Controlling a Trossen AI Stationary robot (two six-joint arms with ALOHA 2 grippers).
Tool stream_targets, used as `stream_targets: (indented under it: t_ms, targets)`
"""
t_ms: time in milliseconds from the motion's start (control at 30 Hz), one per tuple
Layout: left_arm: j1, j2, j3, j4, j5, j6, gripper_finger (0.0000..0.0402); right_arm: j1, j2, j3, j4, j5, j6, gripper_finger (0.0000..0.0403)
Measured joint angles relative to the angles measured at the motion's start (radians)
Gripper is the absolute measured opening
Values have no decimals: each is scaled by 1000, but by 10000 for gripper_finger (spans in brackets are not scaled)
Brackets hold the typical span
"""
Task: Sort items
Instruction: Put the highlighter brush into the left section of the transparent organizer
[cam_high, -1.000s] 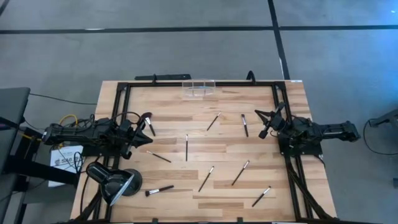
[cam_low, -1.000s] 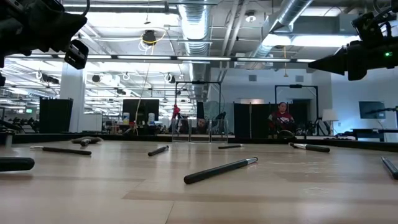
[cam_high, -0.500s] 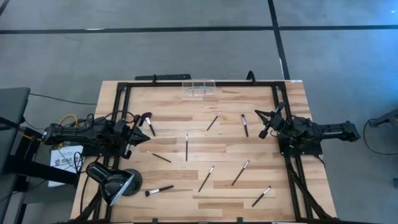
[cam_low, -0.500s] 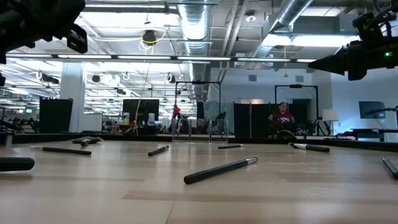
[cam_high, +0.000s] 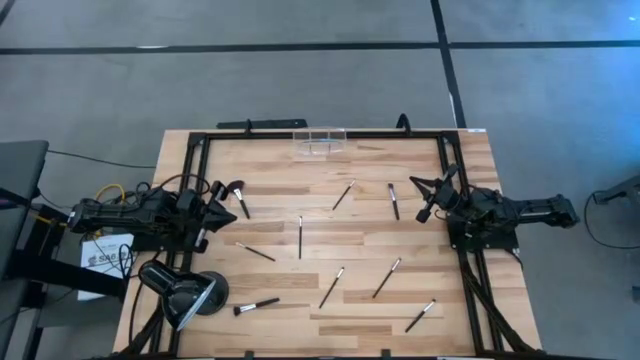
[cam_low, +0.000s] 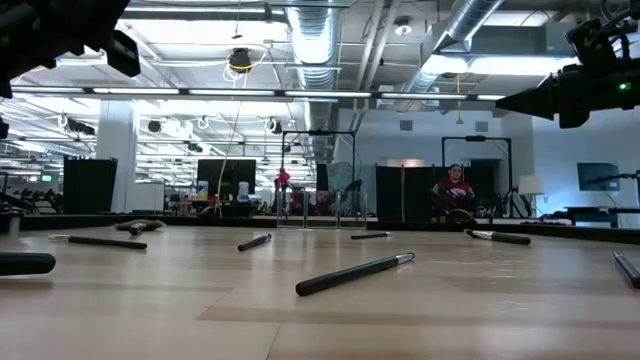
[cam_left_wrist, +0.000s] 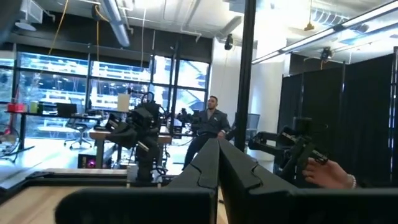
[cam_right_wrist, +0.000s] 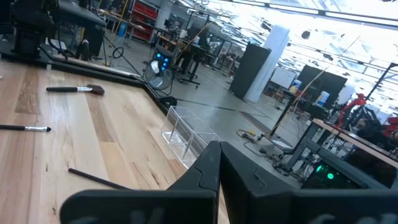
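Pressing together with nothing between them, the left gripper (cam_high: 214, 207) fingers sit at about nine o'clock on the table (cam_high: 320, 165), having risen a little over the last second, near the fan-tipped brush (cam_high: 238, 195) lying just beside them. The right gripper (cam_high: 430, 205), at three o'clock, is likewise shut and empty and has not moved. All the brushes lie loose on the wood: one near centre (cam_high: 300, 236), others toward five o'clock (cam_high: 387, 277) and seven o'clock (cam_high: 256, 306). A clear tray (cam_high: 319, 141) waits at twelve o'clock, seemingly empty, though that is hard to judge from above. Sorting looks not yet begun, and the left arm's lift and turn suggest readying to reach.
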Motion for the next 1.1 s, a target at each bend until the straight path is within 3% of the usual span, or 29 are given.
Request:
stream_targets:
  t_ms: [100,433,600,800,933,1100]
  targets:
    - [1,0,0,4,-9,1,4,0,0,0,0,0,0,0]
    - [9,0,0,26,-321,3,4,-9,0,0,9,7,-35,0]
    - [8,17,0,22,-346,-13,4,-9,0,0,2,3,-59,0]
    - [8,155,0,19,-344,-84,4,-9,0,0,1,2,-39,0]
    - [8,256,0,43,-351,-109,4,-5,0,0,2,-6,154,0]
    - [8,352,0,114,-368,-2,9,-13,0,0,63,-8,476,0]
